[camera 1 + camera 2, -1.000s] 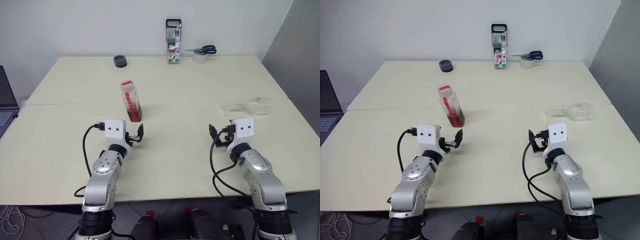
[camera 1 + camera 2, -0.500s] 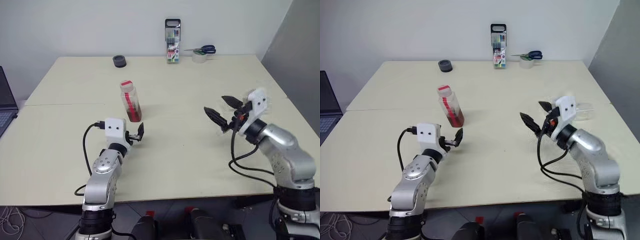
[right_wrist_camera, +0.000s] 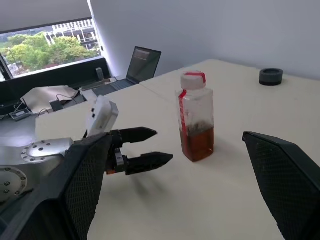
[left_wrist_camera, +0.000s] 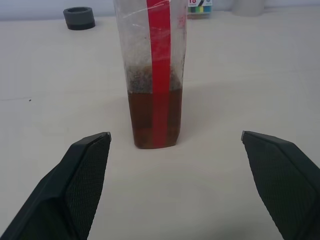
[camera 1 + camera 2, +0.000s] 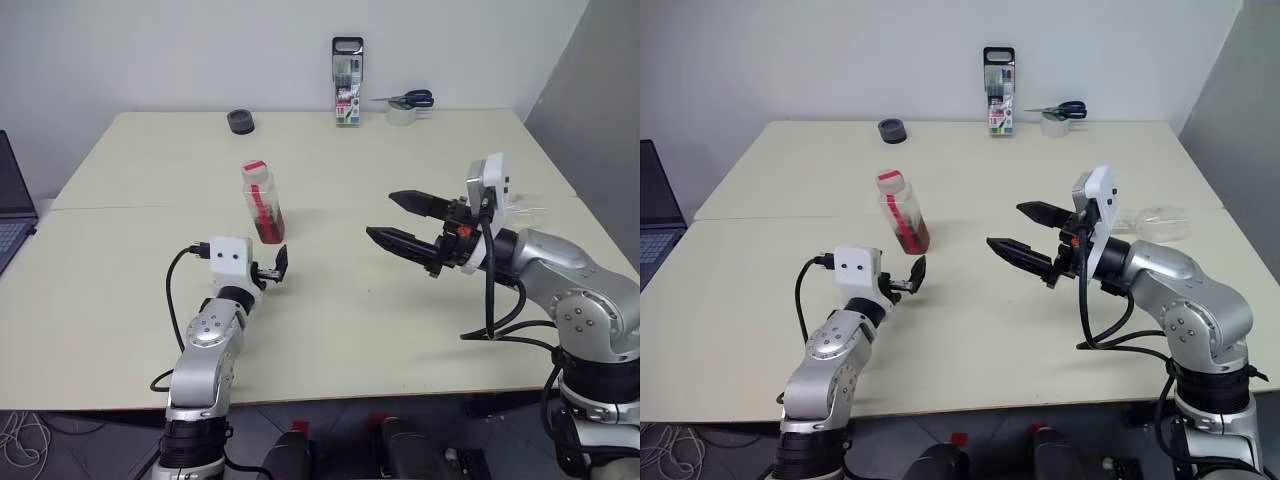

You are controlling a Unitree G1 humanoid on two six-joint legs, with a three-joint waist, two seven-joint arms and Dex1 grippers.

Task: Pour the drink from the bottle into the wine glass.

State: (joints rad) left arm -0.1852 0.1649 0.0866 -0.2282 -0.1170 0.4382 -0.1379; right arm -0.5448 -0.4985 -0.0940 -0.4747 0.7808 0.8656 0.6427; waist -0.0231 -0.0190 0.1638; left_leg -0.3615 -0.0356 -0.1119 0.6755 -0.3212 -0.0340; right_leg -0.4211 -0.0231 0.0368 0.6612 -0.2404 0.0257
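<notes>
A: What is different from one second ago?

B: The right gripper has risen from the bench and turned toward the robot's left. Before, it rested low near the front edge at about 4 o'clock. Now it hangs above the bench at about 3 o'clock, and its two black fingers stand wide apart with nothing between them.

A: And the left gripper?

B: It has stayed in the same place, low at about 7 o'clock, with its fingers also spread apart and empty. The bottle stands upright just beyond it, not touched.

A: Where is the drink?

B: It fills the lower part of the bottle, which has not moved and keeps its white cap on. The wine glass lies on its side at 3 o'clock near the right edge, behind the right arm, the same as before.
</notes>
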